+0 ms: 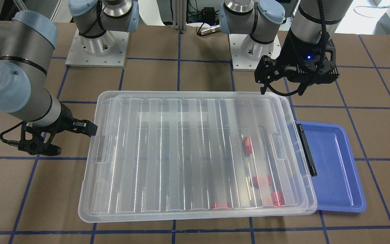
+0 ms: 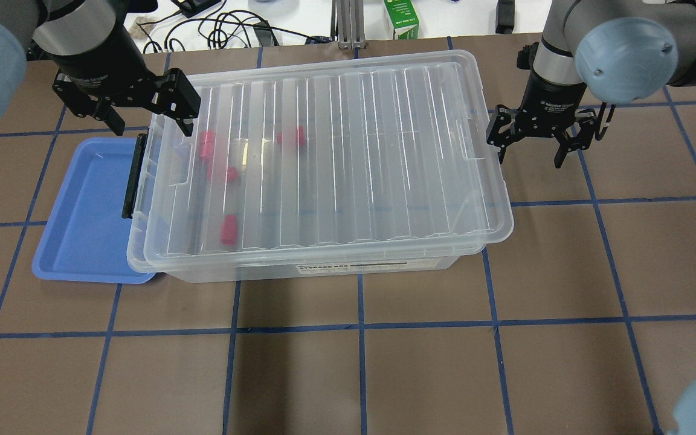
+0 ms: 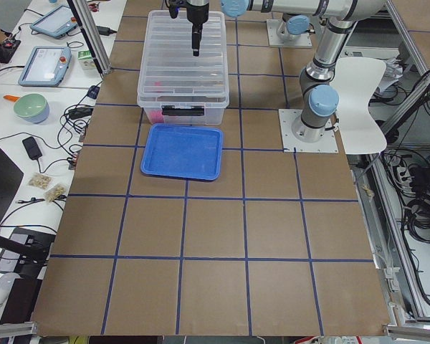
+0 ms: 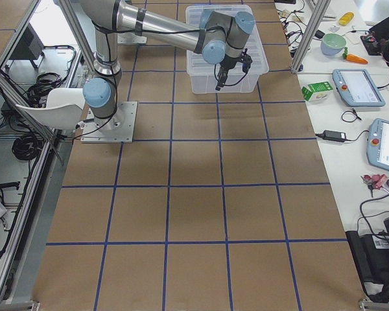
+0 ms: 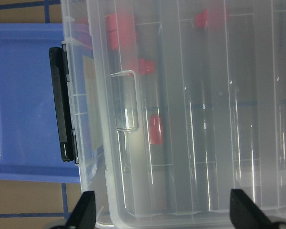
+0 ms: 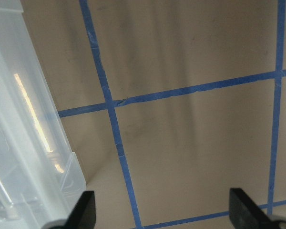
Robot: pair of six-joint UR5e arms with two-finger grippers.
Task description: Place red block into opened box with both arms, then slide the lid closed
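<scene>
If shoved off-centre by right hand, fingers apart just beside lid end, could skew and jam on box rim. Left hand, fingers also apart, above opposite corner: could block travel. Red block inside, under lid, below left hand.

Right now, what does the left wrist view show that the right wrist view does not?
Only the left wrist view: red blocks under the lid, the black bar, the blue tray. Only the right wrist view: a wide stretch of table beside the lid. Both: the lid's edge, blue tape, and, at the bottom, its own open fingers: left end effector, right end effector.
</scene>
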